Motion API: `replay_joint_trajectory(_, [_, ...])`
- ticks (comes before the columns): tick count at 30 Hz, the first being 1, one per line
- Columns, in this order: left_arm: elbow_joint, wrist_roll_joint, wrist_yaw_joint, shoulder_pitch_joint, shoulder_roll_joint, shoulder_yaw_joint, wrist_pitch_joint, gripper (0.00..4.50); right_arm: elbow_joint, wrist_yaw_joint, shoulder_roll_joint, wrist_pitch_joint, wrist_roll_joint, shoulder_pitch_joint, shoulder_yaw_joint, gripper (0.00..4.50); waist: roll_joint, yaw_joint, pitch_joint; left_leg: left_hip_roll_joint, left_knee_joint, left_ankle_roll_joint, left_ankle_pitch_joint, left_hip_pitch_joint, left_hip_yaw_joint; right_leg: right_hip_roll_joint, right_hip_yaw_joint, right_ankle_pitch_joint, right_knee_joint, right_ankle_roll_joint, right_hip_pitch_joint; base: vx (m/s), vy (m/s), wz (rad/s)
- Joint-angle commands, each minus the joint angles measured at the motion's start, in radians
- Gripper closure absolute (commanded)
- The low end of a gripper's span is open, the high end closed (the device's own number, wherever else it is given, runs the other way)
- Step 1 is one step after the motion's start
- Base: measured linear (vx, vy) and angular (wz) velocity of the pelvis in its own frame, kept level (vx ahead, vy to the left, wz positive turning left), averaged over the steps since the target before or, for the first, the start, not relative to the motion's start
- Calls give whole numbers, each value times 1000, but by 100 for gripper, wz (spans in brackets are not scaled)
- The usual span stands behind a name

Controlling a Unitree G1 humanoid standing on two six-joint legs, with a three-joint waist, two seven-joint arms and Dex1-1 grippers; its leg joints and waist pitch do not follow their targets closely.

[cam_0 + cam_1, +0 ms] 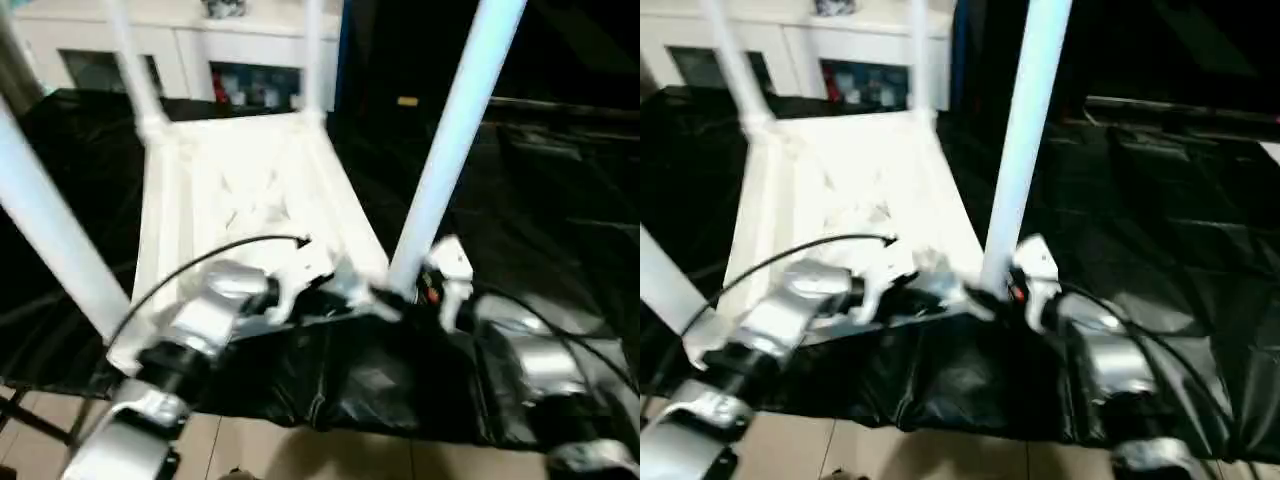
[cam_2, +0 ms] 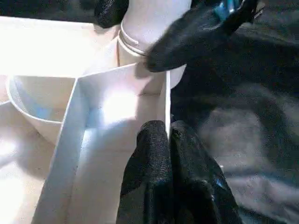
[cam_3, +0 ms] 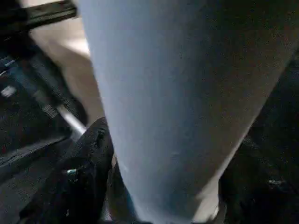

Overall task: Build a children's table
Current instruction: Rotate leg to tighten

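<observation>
White plastic table point(image 1: 250, 190) lies upside down on black-covered tabletop point(image 1: 560, 200), four legs up, ribbed underside showing. No readable writing anywhere. Left claw point(image 2: 167, 140) pinched tight on thin near-edge rib beside corner socket. Right claw point(image 3: 154, 177) closed round base of near right leg point(image 1: 450, 140), black fingers point(image 3: 79, 182) either side. White cabinet point(image 1: 200, 50) behind.

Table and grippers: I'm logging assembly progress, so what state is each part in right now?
Table top: upside down on the black sheet, ribbed underside up.
Near right leg: upright in its corner socket.
Other three legs: standing in their corners.
Left gripper: shut on the table top's rim.
Right gripper: shut on the near right leg's base.
</observation>
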Motion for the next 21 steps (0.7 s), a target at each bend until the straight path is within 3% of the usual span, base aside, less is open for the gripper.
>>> replay_joint_trajectory(1, [-13,-62,-57,-37,-15,-10,-44,450,1,199,-34,12,-2,32,132,127,-6,6,-54,49,-61,69,-236,17,-16,-56,41,-198,-58,-239,45,0,0,0])
replay_joint_trajectory(4, [34,-62,-76,-57,-5,-3,-54,450,20,258,-55,-7,-13,14,155,127,-12,20,-50,52,-63,54,-261,22,-14,-59,43,-266,-63,-225,39,0,0,0])
replay_joint_trajectory(9, [58,-60,-97,-68,11,0,-68,450,17,284,-34,1,12,-6,150,143,-19,21,-52,51,-64,39,-265,18,-18,-63,42,-309,-65,-204,40,0,0,0])
replay_joint_trajectory(15, [81,-61,-118,-79,15,5,-81,450,3,334,-23,15,37,-2,166,185,-15,24,-54,51,-63,43,-235,17,-17,-61,41,-250,-57,-219,41,0,0,0])
replay_joint_trajectory(21, [77,-62,-115,-73,15,5,-84,450,-1,332,-14,34,44,15,157,189,-10,25,-54,51,-63,39,-243,17,-17,-61,41,-250,-58,-224,42,0,0,0])
